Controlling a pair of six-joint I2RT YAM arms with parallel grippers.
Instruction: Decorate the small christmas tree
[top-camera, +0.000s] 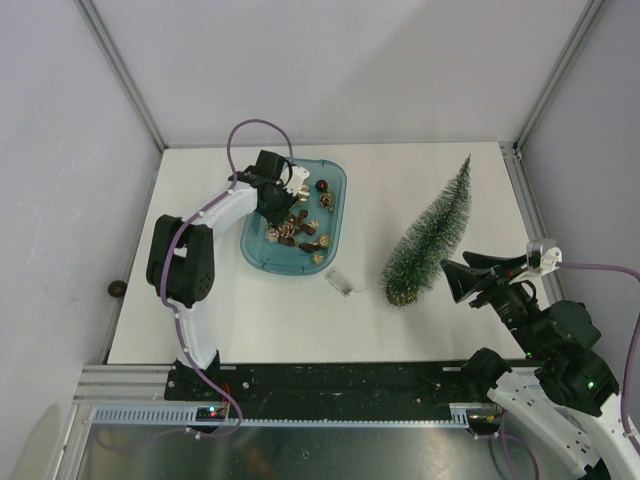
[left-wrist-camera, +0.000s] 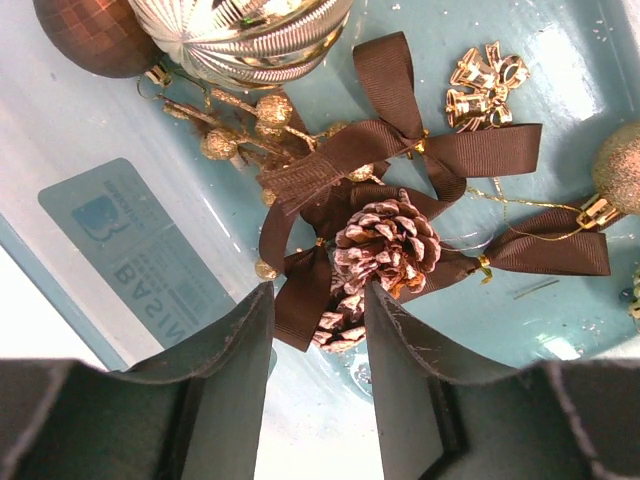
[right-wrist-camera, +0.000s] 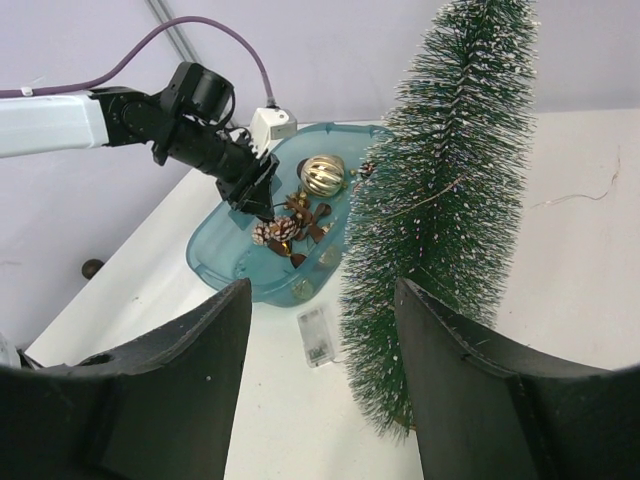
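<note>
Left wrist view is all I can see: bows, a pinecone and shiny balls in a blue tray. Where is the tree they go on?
Observer: The small christmas tree is on the table, to the right of the teal tray and apart from it.
Visitor: Is the other arm doing anything with it?
Observer: The right gripper sits just right of the tree's base, jaws open, holding nothing.

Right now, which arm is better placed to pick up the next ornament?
Left. The left hand sits open inside the teal tray, right over the frosted pinecone. The right hand hovers open beside the small christmas tree, away from the tray.
</note>
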